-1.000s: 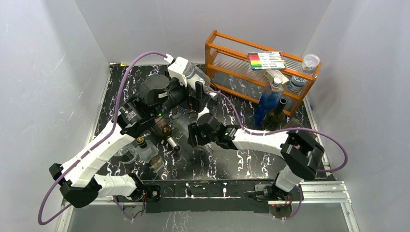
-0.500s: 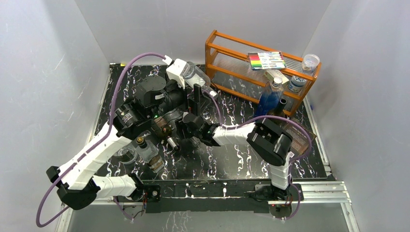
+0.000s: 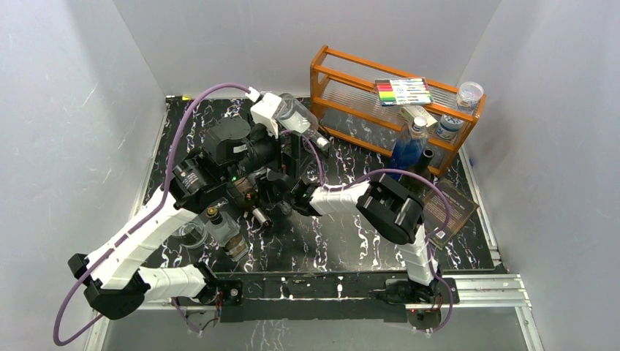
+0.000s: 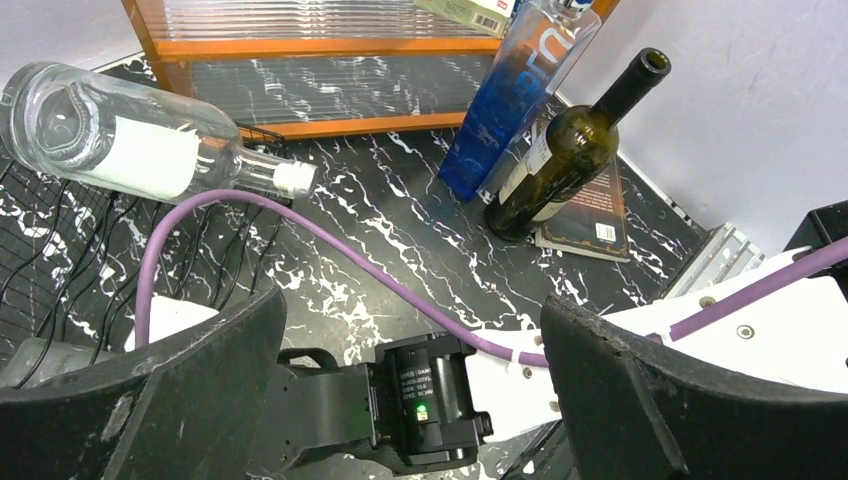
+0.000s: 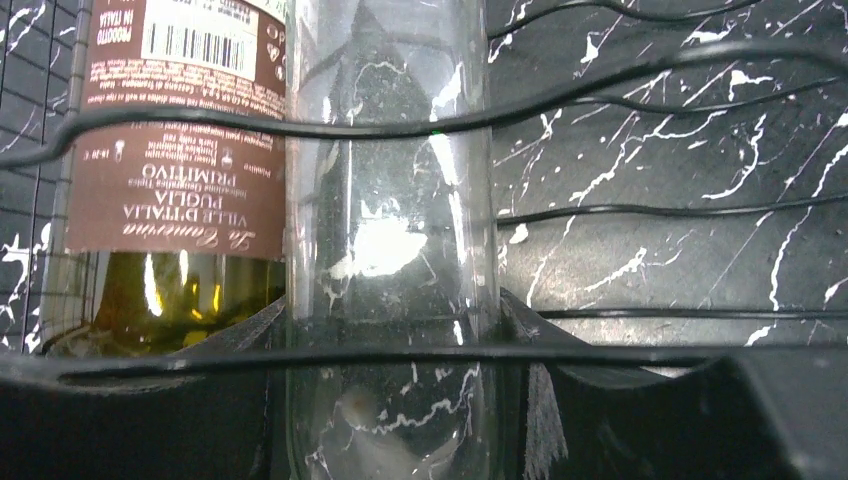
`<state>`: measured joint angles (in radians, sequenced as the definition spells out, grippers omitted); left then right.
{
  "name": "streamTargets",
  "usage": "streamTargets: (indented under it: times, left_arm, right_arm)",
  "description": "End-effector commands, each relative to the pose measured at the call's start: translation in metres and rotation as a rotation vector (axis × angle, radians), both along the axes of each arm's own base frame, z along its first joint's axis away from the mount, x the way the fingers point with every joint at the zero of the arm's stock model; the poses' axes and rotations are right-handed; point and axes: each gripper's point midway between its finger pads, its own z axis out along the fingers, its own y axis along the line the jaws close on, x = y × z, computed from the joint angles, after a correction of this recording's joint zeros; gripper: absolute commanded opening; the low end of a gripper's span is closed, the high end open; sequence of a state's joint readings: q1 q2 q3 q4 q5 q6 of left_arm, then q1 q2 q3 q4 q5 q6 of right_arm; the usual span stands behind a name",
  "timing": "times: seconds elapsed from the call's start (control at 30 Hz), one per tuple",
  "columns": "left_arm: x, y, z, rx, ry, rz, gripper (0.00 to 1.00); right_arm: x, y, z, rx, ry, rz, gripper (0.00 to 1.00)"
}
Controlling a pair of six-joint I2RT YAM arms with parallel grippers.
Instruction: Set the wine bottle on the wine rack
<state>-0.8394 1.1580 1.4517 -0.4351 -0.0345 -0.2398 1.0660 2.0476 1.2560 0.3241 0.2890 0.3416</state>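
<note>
**1. Step in hand.** The wine rack (image 4: 60, 250) takes up the ground ahead of the right fingers. Its thin black wires cross the right wrist view from side to side. The wine bottle (image 5: 390, 250), of clear glass, lies inside the rack. One wire passes across it just beyond the fingertips, and another passes across it level with them. The step is judged to be the last part of placement: the bottle is seated in a cradle but has not been let go.

**2. Grippers.**
- The right gripper (image 5: 390, 305) is closed on the wine bottle at a middling width. One finger (image 5: 545, 345) presses each flank of the glass.
- The left gripper (image 4: 410, 300) stands fully wide and holds nothing. Only the right arm's wrist passes between its fingers (image 4: 180, 370).

**3. Neighbour.** A labelled bottle (image 5: 170, 150) lies touching or just beside the wine bottle. It sits outside the finger on the left of the right wrist view.

**4. Orientation.** The long axis of the wine bottle lies level and parallel to the labelled bottle. It runs straight out from between the fingers, square to their closing line. Only the cylindrical body shows, so it cannot be told which way the neck points.

**5. Next move.** This probably calls for three actions:
- Confirm that the cradle bears the weight.
- Spread the right fingers only slightly, because the labelled bottle is close.
- Draw back along the finger line, clear of the crossing wires.
</note>
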Motion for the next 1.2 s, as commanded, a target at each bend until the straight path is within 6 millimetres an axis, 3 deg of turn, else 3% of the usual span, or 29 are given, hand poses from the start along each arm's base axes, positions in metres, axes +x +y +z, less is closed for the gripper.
streamTargets:
  times: [0.0,0.13,0.37,0.53,0.7,0.97,1.17]
  left_arm:
    - [-0.006,0.011,0.004,0.003,-0.016,0.007,0.98]
    - [-0.008,0.014,0.003,0.007,-0.014,0.011,0.98]
    - [-0.01,0.019,0.003,0.008,-0.015,0.018,0.98]
    - [-0.012,0.021,0.002,0.011,-0.012,0.02,0.98]
    - [-0.013,0.024,0.003,0.013,-0.016,0.025,0.98]
    - [-0.013,0.028,0.002,0.023,-0.021,0.038,0.98]
    - [-0.013,0.031,0.002,0.023,-0.02,0.046,0.98]
  right_arm:
    - [0.024,0.027,0.048,0.146,-0.087,-0.036,0.0]
    - [0.026,0.028,0.041,0.144,-0.07,-0.047,0.04]
    - [0.03,0.025,0.034,0.146,-0.045,-0.091,0.48]
    - [0.029,0.021,0.039,0.162,-0.035,-0.107,0.6]
    - [0.025,0.015,0.044,0.172,-0.031,-0.109,0.88]
    - [0.015,0.0,0.056,0.177,-0.019,-0.112,0.89]
    - [-0.01,-0.011,0.066,0.181,0.023,-0.031,0.89]
